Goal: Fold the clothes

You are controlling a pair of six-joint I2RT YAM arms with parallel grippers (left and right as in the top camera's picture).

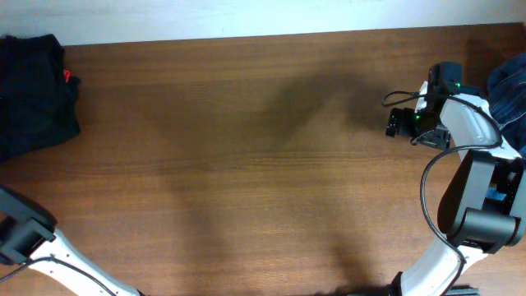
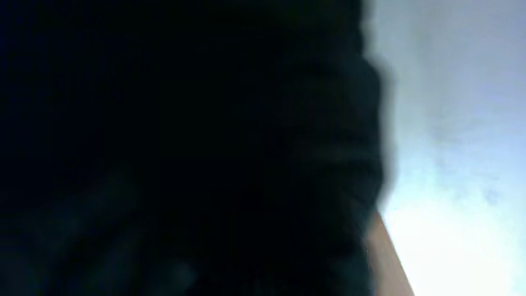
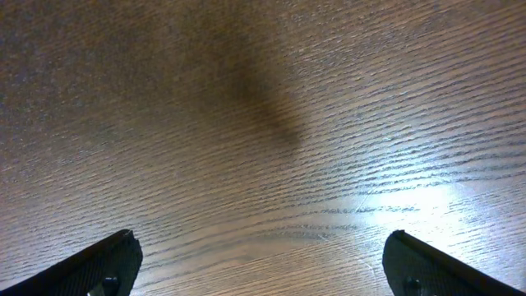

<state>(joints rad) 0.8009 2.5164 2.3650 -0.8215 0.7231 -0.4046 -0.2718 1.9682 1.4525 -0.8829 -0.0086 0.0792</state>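
Observation:
A pile of black clothes (image 1: 33,90) lies at the table's far left corner, with a small red tag showing. The left wrist view is almost filled by dark black cloth (image 2: 181,140); my left fingers cannot be made out in it. My left arm (image 1: 25,234) shows in the overhead view, at the front left edge. My right gripper (image 1: 400,123) hovers over bare wood at the right. It is open and empty, with its fingers wide apart in the right wrist view (image 3: 263,267).
A blue garment (image 1: 511,86) lies at the far right edge, beside the right arm. The brown wooden table (image 1: 246,164) stretches between the two arms. A white wall (image 2: 460,123) shows behind the dark cloth.

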